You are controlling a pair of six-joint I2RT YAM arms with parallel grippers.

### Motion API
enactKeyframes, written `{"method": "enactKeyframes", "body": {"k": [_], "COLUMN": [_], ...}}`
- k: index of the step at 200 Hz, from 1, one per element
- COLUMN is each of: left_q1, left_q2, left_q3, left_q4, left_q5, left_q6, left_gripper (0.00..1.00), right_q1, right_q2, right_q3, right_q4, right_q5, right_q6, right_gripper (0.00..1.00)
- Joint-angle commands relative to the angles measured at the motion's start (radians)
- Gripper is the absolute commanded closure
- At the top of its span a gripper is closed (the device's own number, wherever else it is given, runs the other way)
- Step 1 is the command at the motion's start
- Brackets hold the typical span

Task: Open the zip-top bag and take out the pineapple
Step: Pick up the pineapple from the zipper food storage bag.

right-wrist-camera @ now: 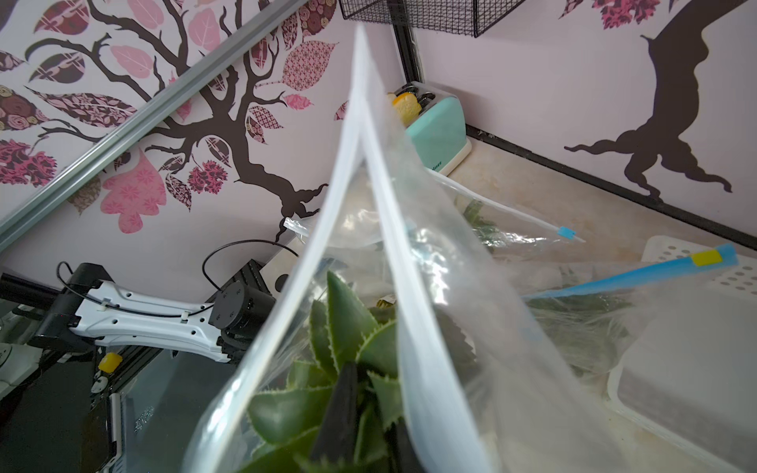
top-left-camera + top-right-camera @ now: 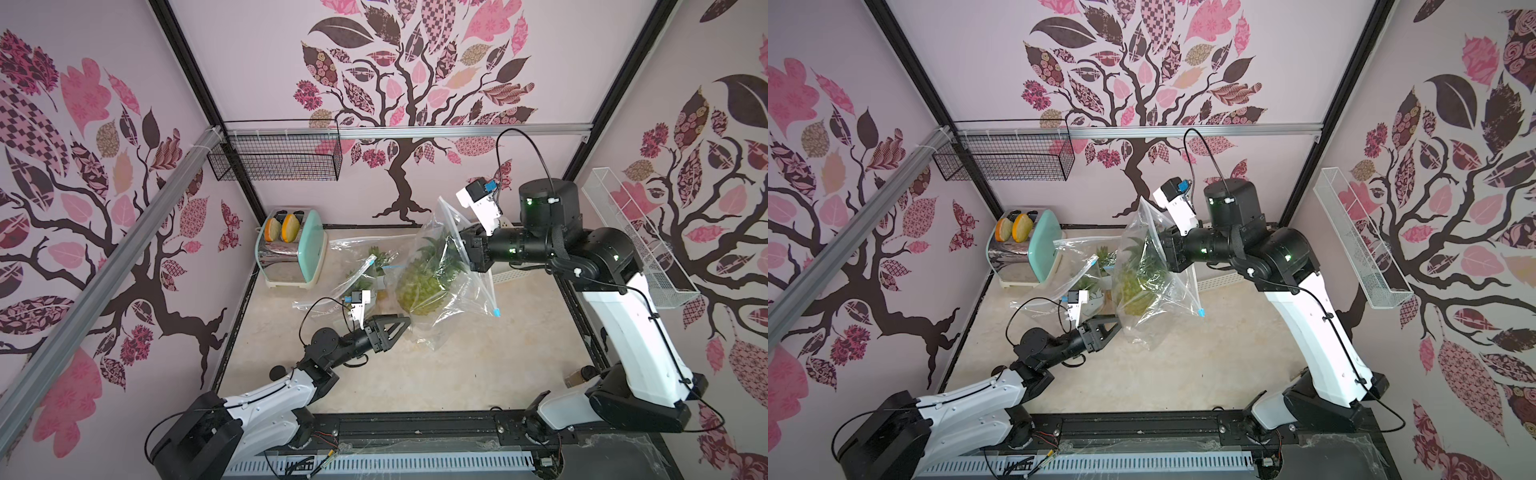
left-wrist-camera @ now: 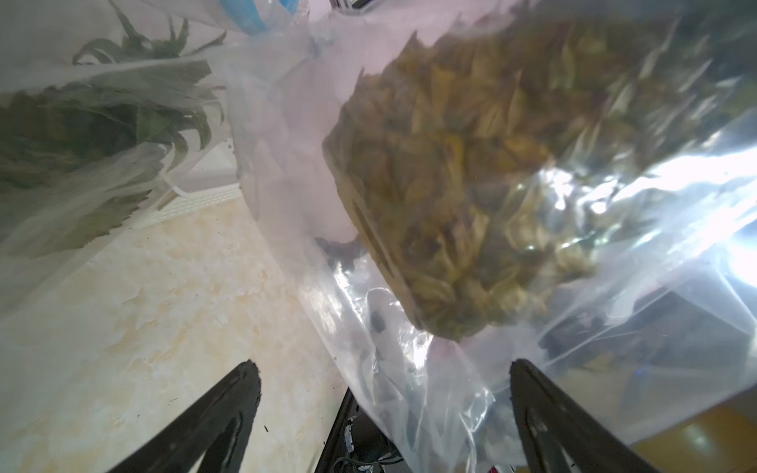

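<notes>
Tabletop (image 2: 457, 365) of pale marble, tree-decal walls (image 2: 257, 62) around

Bright, even light (wrist-view glare, blur)

A yellow-green pineapple (image 3: 471, 184) sits inside a crinkled clear plastic bag (image 3: 655, 295), just ahead of the left tool's (image 3: 385, 366) wide-spread black fingers (image 3: 229, 409).

I log: L gripper (image 3: 383, 364) black. Just ahead of it, clear bag (image 2: 461, 303), blue slider (image 2: 496, 312); pineapple (image 3: 471, 184) yellow-green, dk green crown. Toaster (image 2: 309, 249) mint/chrome. Tabletop (image 2: 415, 374) cream marble. Wall (image 2: 270, 62) pink, brown-tree print.
</notes>
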Motion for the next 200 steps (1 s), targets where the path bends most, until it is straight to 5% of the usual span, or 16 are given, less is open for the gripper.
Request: {"method": "enactKeyframes", "body": {"k": [1,30,66,87,108,153,200], "left_q1": [-0.009,-0.009,-0.008,-0.002,0.007,0.008,0.055], "left_q2": [0.015,0.033,0.067,0.054,0.001,-0.022,0.023], "left_q3": [0.048,0.089,0.125,0.124,0.131,0.159,0.047], "left_q4": [0.090,0.127,0.156,0.098,-0.146,-0.665,-0.654], "left_q5": [0.004,-0.003,0.000,-0.018,-0.085,-0.368,-0.536], "left_q6": [0.041,0.058,0.055,0.067,0.132,0.237,0.059], "left_gripper": [0.07,0.30,1.00,1.00,1.00,1.00,1.00], "right_q1": [0.003,0.002,0.001,0.002,0.002,0.002,0.001], "right_q2": [-0.011,-0.024,-0.046,-0.049,-0.053,-0.027,-0.062], "right_q3": [0.060,0.024,-0.032,-0.036,-0.027,0.070,0.080], "right_q4": [0.139,0.175,0.215,0.207,0.188,0.096,0.076], "right_q5": [-0.070,-0.074,-0.072,-0.057,-0.034,0.017,0.077], "right_q6": [0.031,0.042,0.053,0.045,0.035,0.006,-0.008], "right_gripper": [1.00,1.00,1.00,1.00,1.00,1.00,1.00]}}
